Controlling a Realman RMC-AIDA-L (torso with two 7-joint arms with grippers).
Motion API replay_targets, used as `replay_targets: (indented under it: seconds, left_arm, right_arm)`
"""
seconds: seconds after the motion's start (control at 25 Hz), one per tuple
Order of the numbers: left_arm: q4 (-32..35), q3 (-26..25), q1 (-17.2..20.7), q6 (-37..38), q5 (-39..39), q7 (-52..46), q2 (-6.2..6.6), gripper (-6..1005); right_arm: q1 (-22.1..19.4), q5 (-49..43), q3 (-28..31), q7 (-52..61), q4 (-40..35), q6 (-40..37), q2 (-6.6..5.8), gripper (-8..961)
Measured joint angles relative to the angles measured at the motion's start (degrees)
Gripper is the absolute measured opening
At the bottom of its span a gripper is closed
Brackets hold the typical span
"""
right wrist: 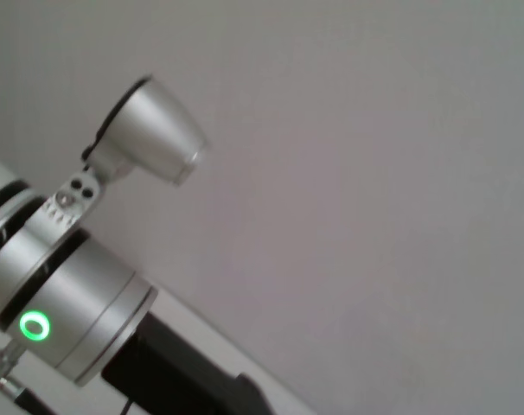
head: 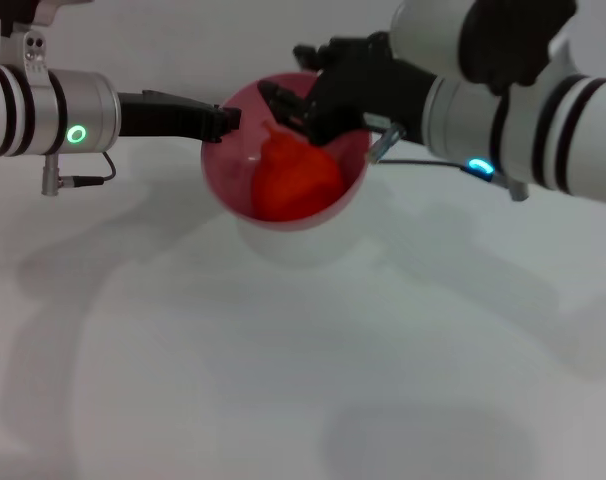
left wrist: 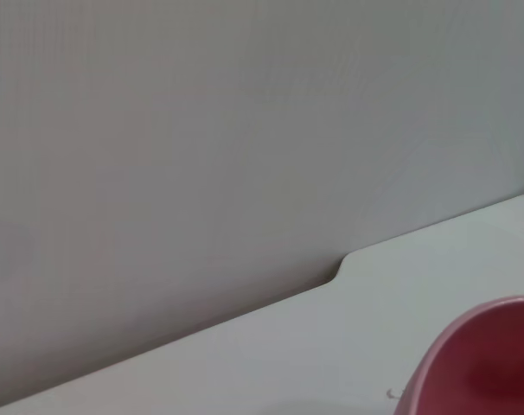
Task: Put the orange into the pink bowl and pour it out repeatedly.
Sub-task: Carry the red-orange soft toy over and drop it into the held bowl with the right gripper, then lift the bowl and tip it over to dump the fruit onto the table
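The pink bowl (head: pixel 235 175) is held off the table, tipped so its opening faces the head camera. My left gripper (head: pixel 227 120) reaches in from the left and is shut on the bowl's left rim. The orange (head: pixel 295 182) lies inside the bowl against its lower wall. From the right, my right gripper (head: pixel 282 72) hovers over the bowl's upper rim, just above the orange, its fingers spread and holding nothing. Only a part of the pink bowl (left wrist: pixel 491 363) shows in the left wrist view.
The white table (head: pixel 283 380) stretches toward the front, and its far edge (left wrist: pixel 340 264) with a small notch meets a plain grey wall. The left arm's silver forearm (right wrist: pixel 67 320) with a green ring light shows in the right wrist view.
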Motion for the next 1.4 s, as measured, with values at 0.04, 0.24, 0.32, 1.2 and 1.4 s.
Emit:
replay_targets:
  seconds: [0.04,0.24,0.32,1.2,1.4]
  left_arm:
    - [0.0,0.0,0.0,-0.1,0.1,0.0,0.0,48]
    - [-0.1,0.0,0.0,-0.2,0.3,0.0,0.0,47]
    - [-0.1,-0.1,0.0,-0.3,0.3,0.0,0.0,47]
    - [0.2,23.1,3.3,-29.8,-3.1,10.4,-0.61,48]
    - [1.4,32.8,6.2,-46.2,-2.9,11.9,-0.65,47]
  right_arm:
    - [-0.9,-0.1,0.0,-0.8,0.9,-0.7,0.0,378]
    - [-10.0,-0.2,-0.6,-7.8,8.1,-12.0,0.07,606]
    - [-13.9,-0.2,-1.2,-10.0,9.5,-18.2,0.07,694]
    - [-26.0,2.8,-2.9,5.8,-11.3,-70.1,0.5,694]
    - [-25.5,2.8,-2.8,8.2,-13.0,-71.0,0.39,694]
